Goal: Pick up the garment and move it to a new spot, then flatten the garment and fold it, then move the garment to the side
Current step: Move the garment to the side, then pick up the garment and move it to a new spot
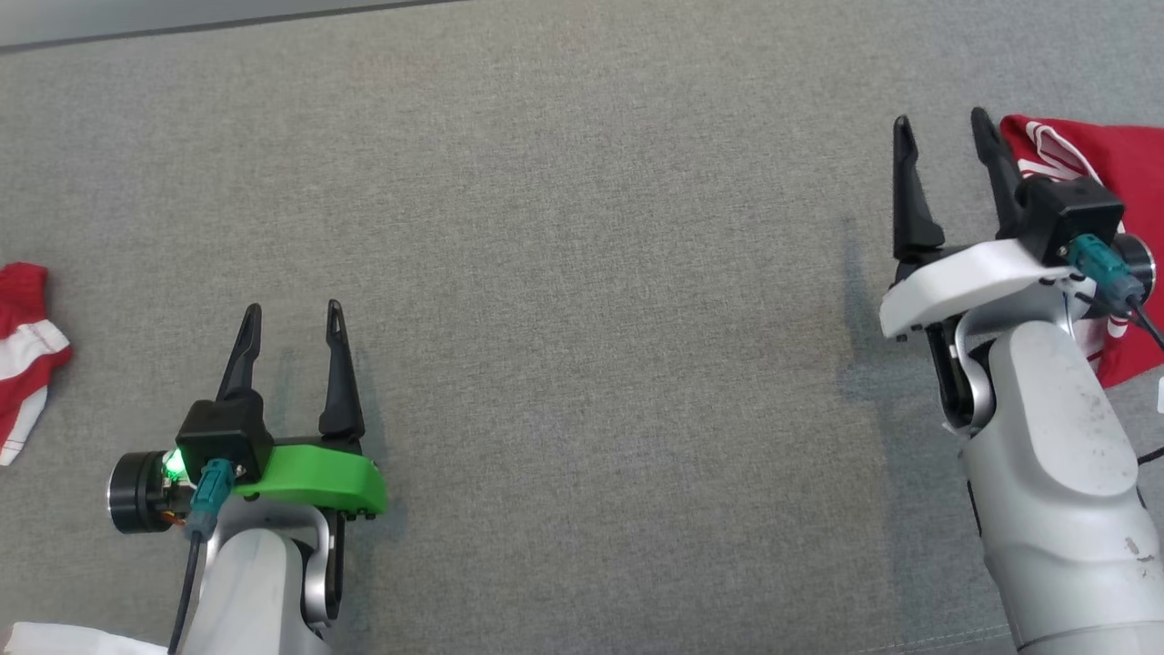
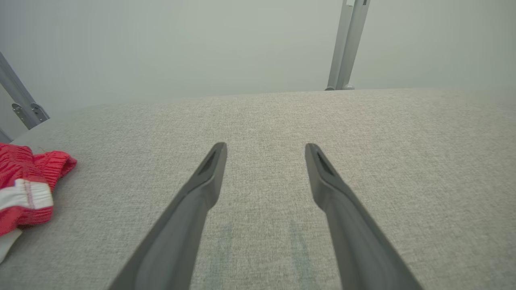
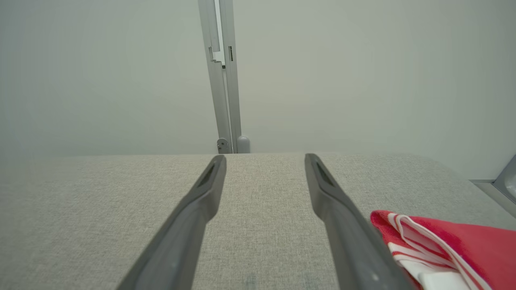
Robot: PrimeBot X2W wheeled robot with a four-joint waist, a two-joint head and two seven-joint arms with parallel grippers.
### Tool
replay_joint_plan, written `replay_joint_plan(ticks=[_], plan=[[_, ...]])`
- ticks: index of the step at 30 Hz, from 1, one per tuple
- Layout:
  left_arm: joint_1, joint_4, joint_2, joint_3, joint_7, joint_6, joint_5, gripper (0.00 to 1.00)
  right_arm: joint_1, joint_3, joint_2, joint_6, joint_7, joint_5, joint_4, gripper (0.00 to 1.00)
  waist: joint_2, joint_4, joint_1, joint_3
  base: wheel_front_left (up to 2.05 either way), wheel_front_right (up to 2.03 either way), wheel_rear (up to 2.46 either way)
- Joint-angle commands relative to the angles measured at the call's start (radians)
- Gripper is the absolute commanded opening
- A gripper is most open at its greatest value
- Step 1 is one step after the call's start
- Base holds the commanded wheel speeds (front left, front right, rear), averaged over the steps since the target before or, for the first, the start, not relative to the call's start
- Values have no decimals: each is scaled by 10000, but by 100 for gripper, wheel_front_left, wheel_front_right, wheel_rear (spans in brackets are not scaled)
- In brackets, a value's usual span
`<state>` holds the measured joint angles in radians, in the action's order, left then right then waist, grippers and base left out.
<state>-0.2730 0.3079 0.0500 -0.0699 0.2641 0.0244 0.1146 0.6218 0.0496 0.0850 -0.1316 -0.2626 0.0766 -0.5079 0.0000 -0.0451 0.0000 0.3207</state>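
At 7 o'clock the left gripper (image 1: 293, 309) is hovering over the grey table (image 1: 582, 273), its fingers spread wide and holding nothing. Another red-and-white cloth (image 1: 23, 355) is lying at 9 o'clock. Farther off, at 2 o'clock, the right gripper (image 1: 941, 118) is also standing wide open and empty, with the red garment (image 1: 1123, 155) lying just beside it, looking folded. I think the moving-aside step is finishing; next, the arm is needing only to pull away without catching the fabric.

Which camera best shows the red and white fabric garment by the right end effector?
The head view: the red and white fabric garment spreads widest there, partly hidden. The right wrist view catches one striped corner. The left wrist view's red and white cloth is a separate piece.
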Motion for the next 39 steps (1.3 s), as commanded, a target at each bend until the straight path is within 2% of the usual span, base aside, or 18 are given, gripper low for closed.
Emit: replay_joint_plan(ticks=[1,15,31,39], plan=[[145,-4,22,30,-1,83,90,100,-283,-87,-6,18,-29,68,129,100,0,292,0,-355,0,0,0],[904,163,20,679,-1,230,278,100,-2176,-387,-321,18,-29,229,346,100,0,379,0,-1463,0,0,0],[1790,468,21,1140,-1,140,359,100,-3416,-827,-335,19,-29,533,475,100,0,231,0,-2679,0,0,0],[1979,484,22,1250,-1,115,376,100,-3689,-897,-334,19,-29,799,581,100,0,271,0,-2754,0,0,0]])
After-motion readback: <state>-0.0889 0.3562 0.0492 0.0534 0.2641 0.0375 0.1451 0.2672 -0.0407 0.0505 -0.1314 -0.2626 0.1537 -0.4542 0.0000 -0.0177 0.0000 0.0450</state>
